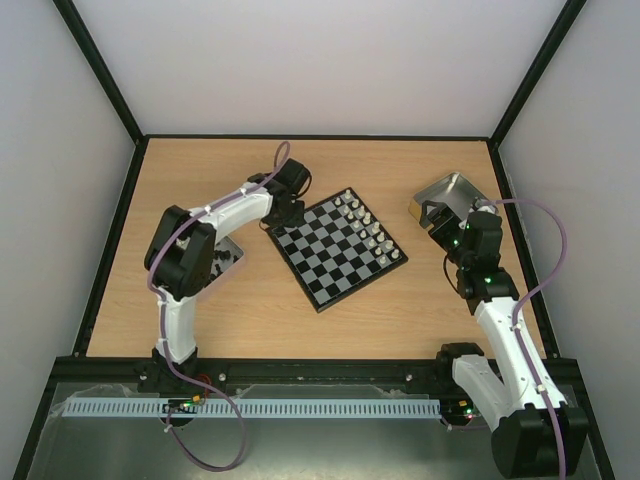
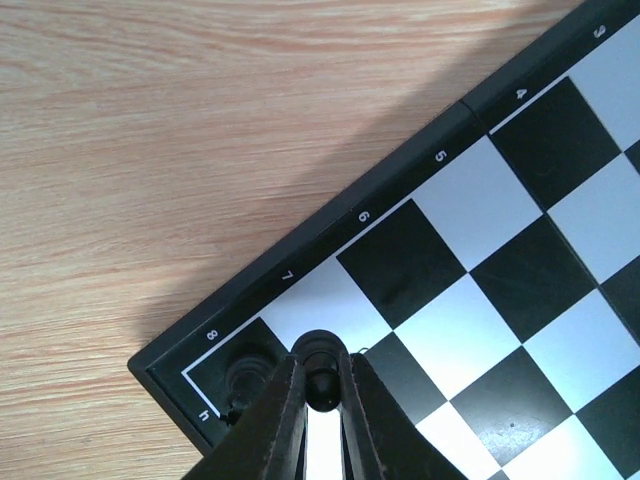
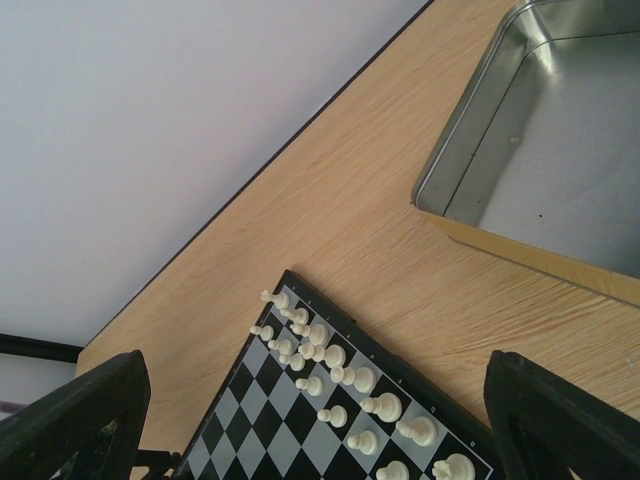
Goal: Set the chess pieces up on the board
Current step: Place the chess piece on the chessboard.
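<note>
From above, we see the chessboard [image 1: 335, 262] lying cornerwise on the wooden surface [image 1: 260, 320]. The white pieces [image 1: 368, 225] stand in two rows along its far right edge. The left hand [image 1: 287, 214] hangs over the board's left corner. The right hand [image 1: 437, 222] sits off to the board's right, over a metal tin [image 1: 458, 188].

In the left wrist view, the left hand's fingers [image 2: 285, 420] are pinched almost together on a black piece [image 2: 319, 350], held over the pale square next to the board's corner square. We cannot tell whether it touches the board. A second black piece [image 2: 250, 366] stands on that dark corner square, just beside the held one.

In the right wrist view, the right hand's fingers [image 3: 80, 420] stand wide apart, gripping nothing. The white rows line the board edge that faces the tin.
</note>
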{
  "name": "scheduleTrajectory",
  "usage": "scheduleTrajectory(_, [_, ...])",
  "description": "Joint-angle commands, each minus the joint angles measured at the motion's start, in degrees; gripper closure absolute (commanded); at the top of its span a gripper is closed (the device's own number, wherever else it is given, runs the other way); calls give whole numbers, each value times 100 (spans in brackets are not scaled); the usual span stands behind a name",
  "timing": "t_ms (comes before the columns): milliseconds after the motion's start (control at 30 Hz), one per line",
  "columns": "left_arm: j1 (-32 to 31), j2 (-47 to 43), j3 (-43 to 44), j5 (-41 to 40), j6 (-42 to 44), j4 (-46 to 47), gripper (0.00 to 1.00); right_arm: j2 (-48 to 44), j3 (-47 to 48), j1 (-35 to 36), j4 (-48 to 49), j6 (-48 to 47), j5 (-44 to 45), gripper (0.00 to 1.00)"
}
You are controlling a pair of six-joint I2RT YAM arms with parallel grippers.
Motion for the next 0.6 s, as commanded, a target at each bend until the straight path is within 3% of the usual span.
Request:
scheduleTrajectory(0, [-28,186,153,3,17,-245,89,-18,-47,-10,87,3,115,10])
scheduleTrajectory(567, [-24,442,276,40,-3,-253,88,-11,-65,-10,69,-2,107,9])
